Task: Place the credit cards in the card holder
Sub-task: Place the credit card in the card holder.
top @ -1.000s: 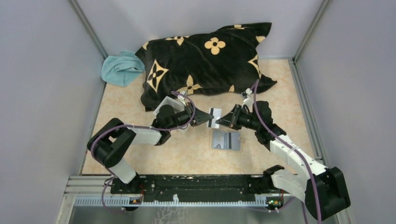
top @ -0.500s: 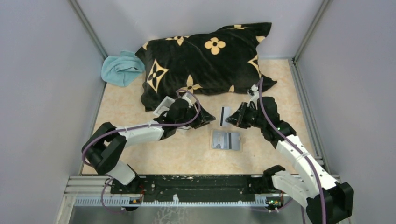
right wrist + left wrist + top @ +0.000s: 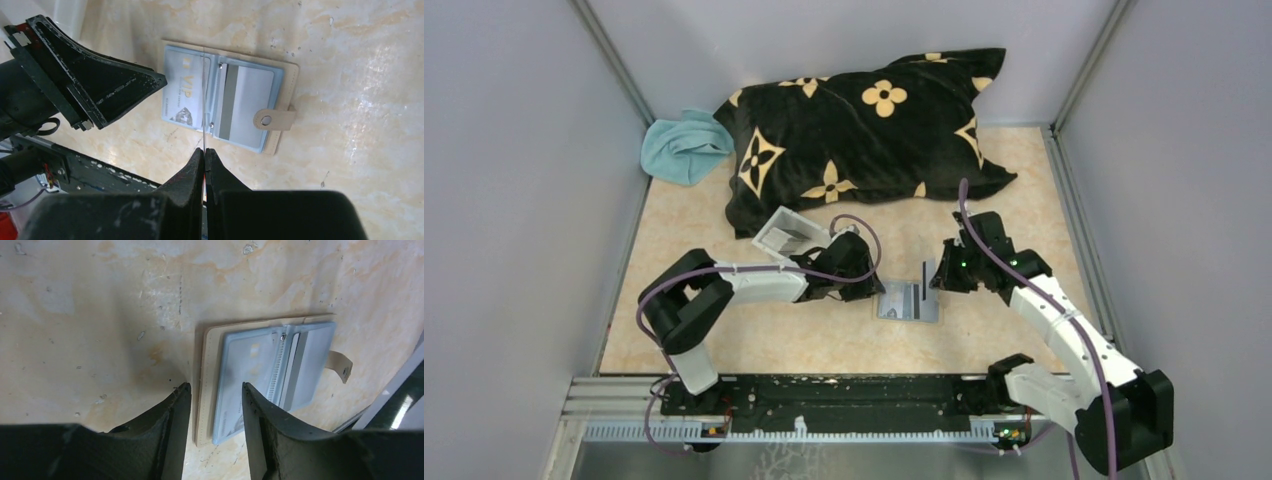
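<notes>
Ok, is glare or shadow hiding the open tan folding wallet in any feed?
Right wrist: glare sits on the beige marbled tabletop right of the open tan folding wallet, pockets sharp. Left wrist: wallet clear, soft shadow on the table left of it. Top external: even light, wallet small, no glare.

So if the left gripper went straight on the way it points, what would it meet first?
Likely the tan edge of the open card holder, framed by the left gripper and its open fingers; depth unclear.
</notes>
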Controlling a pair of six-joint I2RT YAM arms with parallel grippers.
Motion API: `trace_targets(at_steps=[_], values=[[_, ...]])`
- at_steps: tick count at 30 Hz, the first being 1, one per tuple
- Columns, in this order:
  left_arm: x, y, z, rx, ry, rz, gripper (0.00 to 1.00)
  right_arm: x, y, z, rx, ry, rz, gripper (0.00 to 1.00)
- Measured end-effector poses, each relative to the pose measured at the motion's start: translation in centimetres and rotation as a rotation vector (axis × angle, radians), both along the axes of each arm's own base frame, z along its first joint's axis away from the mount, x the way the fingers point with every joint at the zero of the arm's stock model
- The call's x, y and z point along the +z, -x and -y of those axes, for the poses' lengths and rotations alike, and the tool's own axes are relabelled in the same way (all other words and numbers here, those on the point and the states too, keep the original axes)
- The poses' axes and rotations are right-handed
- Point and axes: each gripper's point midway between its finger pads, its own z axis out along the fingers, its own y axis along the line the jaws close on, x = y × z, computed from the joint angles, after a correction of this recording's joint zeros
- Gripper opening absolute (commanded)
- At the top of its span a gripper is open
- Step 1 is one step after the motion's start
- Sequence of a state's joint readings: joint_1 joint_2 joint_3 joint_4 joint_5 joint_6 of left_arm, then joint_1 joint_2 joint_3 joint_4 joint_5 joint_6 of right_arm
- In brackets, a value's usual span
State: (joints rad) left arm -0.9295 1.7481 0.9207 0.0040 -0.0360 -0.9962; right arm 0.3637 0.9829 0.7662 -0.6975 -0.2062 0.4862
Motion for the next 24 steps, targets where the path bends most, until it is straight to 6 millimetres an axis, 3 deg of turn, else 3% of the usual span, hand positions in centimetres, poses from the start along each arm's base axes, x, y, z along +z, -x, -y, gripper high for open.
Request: trace_targets(at_steps=[11, 16, 24], values=[[-0.4, 0.0, 1.0, -0.01, -0.029, 0.013, 0.47, -2.9, 1.0, 0.3, 0.005, 0.059, -0.121, 0.0], [-0.5, -0.2, 1.5, -0.012, -0.048, 0.005, 0.44, -4.4, 1.4, 1.2, -0.039, 0.108, -0.17, 0.0], [-0.9, -0.6, 1.6, -0.002, -0.11, -0.024, 0.4, -5.0, 1.2, 3.1, -0.158, 0.19, -0.183, 0.0]])
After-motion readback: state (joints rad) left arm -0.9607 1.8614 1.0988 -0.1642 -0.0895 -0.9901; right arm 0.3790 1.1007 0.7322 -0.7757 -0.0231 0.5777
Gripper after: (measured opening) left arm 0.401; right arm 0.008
